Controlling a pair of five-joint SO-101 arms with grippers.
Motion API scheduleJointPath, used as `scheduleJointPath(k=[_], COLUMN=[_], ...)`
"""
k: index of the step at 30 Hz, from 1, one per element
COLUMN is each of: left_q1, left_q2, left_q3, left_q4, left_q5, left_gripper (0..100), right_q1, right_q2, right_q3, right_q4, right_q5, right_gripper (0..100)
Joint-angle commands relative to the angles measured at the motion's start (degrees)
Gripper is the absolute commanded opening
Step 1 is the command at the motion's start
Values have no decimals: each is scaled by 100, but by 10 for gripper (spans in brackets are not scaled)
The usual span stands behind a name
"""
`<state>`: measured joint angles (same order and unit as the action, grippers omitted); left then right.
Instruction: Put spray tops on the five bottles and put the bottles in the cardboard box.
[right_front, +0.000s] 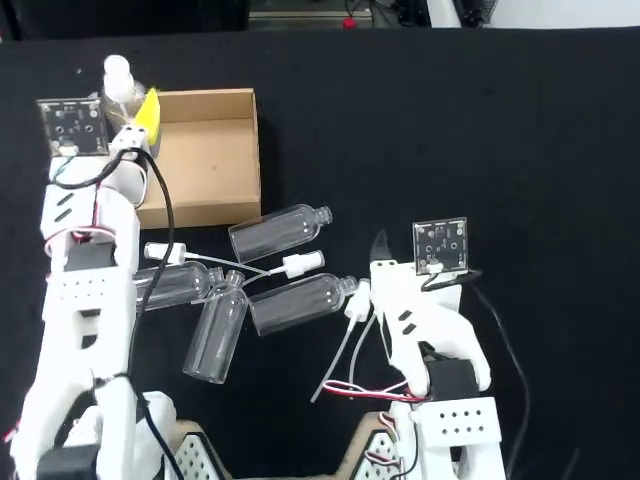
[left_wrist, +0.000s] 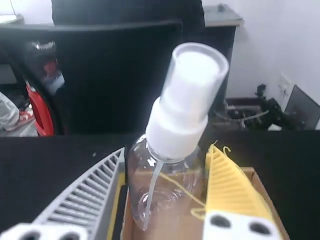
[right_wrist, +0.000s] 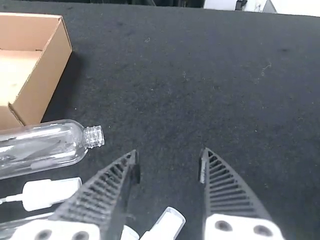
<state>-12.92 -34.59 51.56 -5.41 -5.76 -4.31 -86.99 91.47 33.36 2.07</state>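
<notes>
My left gripper (right_front: 135, 112) is shut on a clear bottle (right_front: 122, 88) with a white spray top (left_wrist: 187, 100) on it. It holds the bottle upright over the far left corner of the cardboard box (right_front: 205, 155). Its grey and yellow fingers (left_wrist: 230, 190) flank the bottle (left_wrist: 165, 180) above the box floor. Several uncapped clear bottles lie on the black table, one (right_front: 280, 230) beside the box and one (right_front: 300, 300) near my right gripper (right_front: 380, 250). My right gripper (right_wrist: 168, 159) stands open over the cloth, close to a loose spray top (right_wrist: 162, 227) and an open bottle neck (right_wrist: 94, 136).
Loose spray tops with dip tubes lie among the bottles (right_front: 300, 265), (right_front: 165, 252), (right_front: 357, 300). The cardboard box (right_wrist: 30, 65) has nothing on its floor. Black cloth stretches bare to the right of and behind the right arm. Red and black cables trail near both arm bases.
</notes>
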Motion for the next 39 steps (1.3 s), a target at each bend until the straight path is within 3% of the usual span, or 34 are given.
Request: scheduleJointPath(k=[1,7,24,27,34,39], left_q1=[-40,110,75,92,110,75], left_q2=[607,1389,1723,1996,3490,3930], left_q3=[-637,-1042,-831,-901,-1051,-1393], left_q4=[-141,-141,-158,-695,-3007,-3191], left_q5=[35,44,9,26,35,53], left_gripper=[224,226,228,227,224,224], right_q1=[70,70,70,70,62,62], right_q2=[-127,-127,-136,-136,-136,-136], right_q3=[-40,-40,-40,-40,-40,-40], right_q4=[-167,-167,-167,-167,-167,-167], right_q5=[62,62,62,62,62,62], right_gripper=[191,191,191,191,191,191])
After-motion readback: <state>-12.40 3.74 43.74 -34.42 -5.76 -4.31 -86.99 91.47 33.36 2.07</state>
